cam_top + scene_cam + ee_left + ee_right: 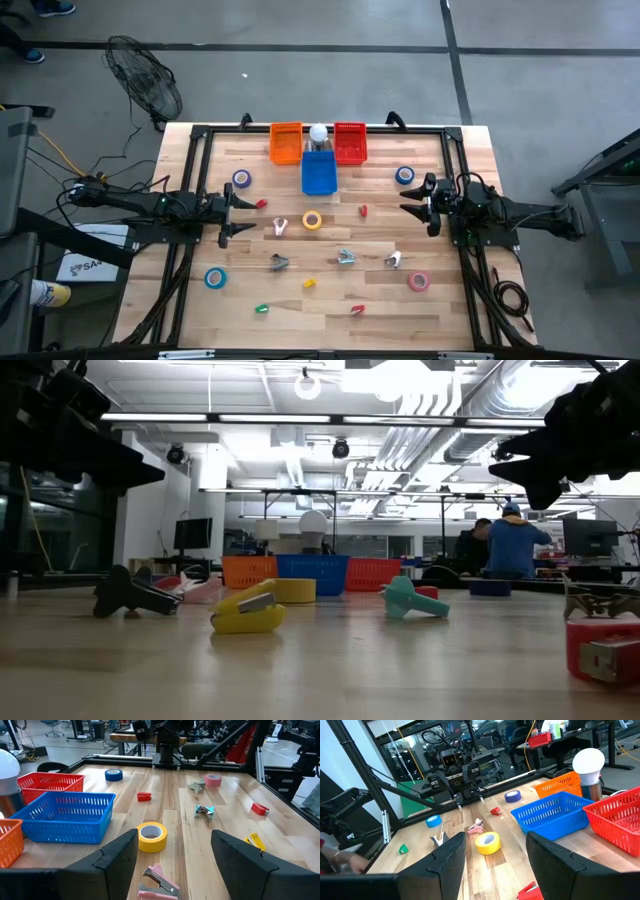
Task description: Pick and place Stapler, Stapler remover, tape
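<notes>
Several tape rolls lie flat on the wooden table: a yellow one point(312, 220) at the middle, blue ones point(241, 178) point(404, 175) point(215, 277) and a pink one point(418, 281). Small staplers lie scattered: red point(363, 211), yellow point(309, 283), green point(262, 309). Staple removers lie among them: pink point(280, 227), teal point(346, 257), grey point(279, 262). My left gripper point(246, 214) stands open at the table's left side, above the surface, and points level at the yellow tape point(151, 836). My right gripper point(405, 201) stands open at the right side, likewise raised.
Three baskets stand at the far edge: orange point(286, 142), blue point(318, 172) and red point(350, 142), with a white bulb-topped object point(318, 133) between them. A black frame point(200, 130) rims the table. A fan point(145, 75) stands on the floor beyond; people sit in the room point(510, 545).
</notes>
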You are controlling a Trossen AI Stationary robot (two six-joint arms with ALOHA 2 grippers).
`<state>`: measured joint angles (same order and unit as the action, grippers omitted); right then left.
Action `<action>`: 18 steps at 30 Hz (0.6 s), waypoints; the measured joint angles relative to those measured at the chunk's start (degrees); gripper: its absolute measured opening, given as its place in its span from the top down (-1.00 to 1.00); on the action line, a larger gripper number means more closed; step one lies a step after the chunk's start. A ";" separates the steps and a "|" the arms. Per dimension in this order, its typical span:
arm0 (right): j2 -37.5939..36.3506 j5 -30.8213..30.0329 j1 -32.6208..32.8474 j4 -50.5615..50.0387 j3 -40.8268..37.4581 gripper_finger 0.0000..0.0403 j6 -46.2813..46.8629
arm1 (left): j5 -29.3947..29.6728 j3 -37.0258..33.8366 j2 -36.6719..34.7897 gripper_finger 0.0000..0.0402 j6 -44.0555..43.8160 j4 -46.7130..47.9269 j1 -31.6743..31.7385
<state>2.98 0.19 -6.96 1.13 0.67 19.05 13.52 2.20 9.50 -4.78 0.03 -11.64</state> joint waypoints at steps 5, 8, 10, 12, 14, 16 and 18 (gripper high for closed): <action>-0.02 -0.04 -0.03 -0.03 0.00 0.01 -4.66 | 0.01 0.00 0.00 -0.22 -0.02 0.00 0.01; 0.00 -0.04 -0.09 0.00 0.00 0.01 -16.75 | 0.00 0.00 0.00 -0.22 -0.02 0.00 -0.01; -0.02 -0.04 -0.11 0.00 0.00 0.01 -21.95 | 0.00 0.00 0.00 -0.22 -0.02 0.00 -0.02; -0.02 -0.04 -0.09 0.00 0.00 0.01 -24.59 | 0.02 0.00 0.00 -0.22 0.00 0.00 0.00; 0.00 -0.04 -0.09 0.00 0.00 0.01 -25.33 | 0.00 0.00 0.00 -0.22 -0.01 0.00 -0.01; 0.00 -0.04 -0.09 0.00 0.00 0.01 -25.14 | 0.00 0.00 0.00 -0.22 -0.01 0.00 0.00; -0.02 -0.04 -0.09 0.02 0.00 0.01 -25.07 | 0.00 0.00 0.00 -0.22 -0.01 0.00 0.00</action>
<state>2.97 0.14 -7.05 1.15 0.67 -6.02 13.52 2.20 9.50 -4.79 0.03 -11.65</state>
